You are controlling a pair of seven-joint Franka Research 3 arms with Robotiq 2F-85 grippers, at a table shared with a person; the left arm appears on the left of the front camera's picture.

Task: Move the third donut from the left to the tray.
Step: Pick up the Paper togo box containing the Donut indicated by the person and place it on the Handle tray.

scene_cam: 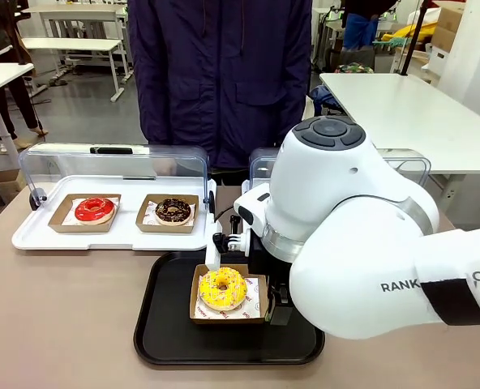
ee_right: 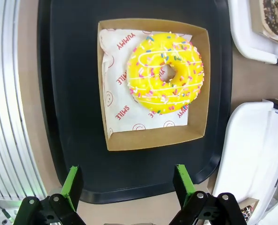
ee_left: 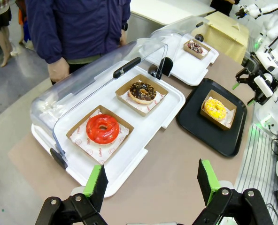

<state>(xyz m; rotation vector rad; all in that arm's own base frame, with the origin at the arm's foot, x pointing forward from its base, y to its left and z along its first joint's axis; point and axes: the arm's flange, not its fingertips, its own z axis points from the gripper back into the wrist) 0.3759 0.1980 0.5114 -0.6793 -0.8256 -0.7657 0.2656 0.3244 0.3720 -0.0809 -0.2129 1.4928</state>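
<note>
The yellow-glazed, sprinkled third donut [scene_cam: 222, 288] [ee_left: 215, 108] [ee_right: 166, 71] lies in its brown cardboard holder [ee_right: 153, 138] on the black tray [scene_cam: 167, 324] [ee_left: 195, 126] [ee_right: 68, 70]. My right gripper [scene_cam: 270, 285] [ee_left: 248, 91] [ee_right: 127, 187] stands open just beside the holder, over the tray's edge, with nothing between its green pads. My left gripper [ee_left: 152, 183] is open and empty, hovering over the bare table in front of the white tray [ee_left: 129, 164].
The white tray [scene_cam: 110, 239], its clear cover [scene_cam: 110, 162] raised, carries a red donut [scene_cam: 94, 210] [ee_left: 102, 128] and a chocolate donut [scene_cam: 173, 211] [ee_left: 142, 92]. A second covered white tray [ee_left: 190, 70] holds another donut. A person [scene_cam: 224, 81] stands at the far edge.
</note>
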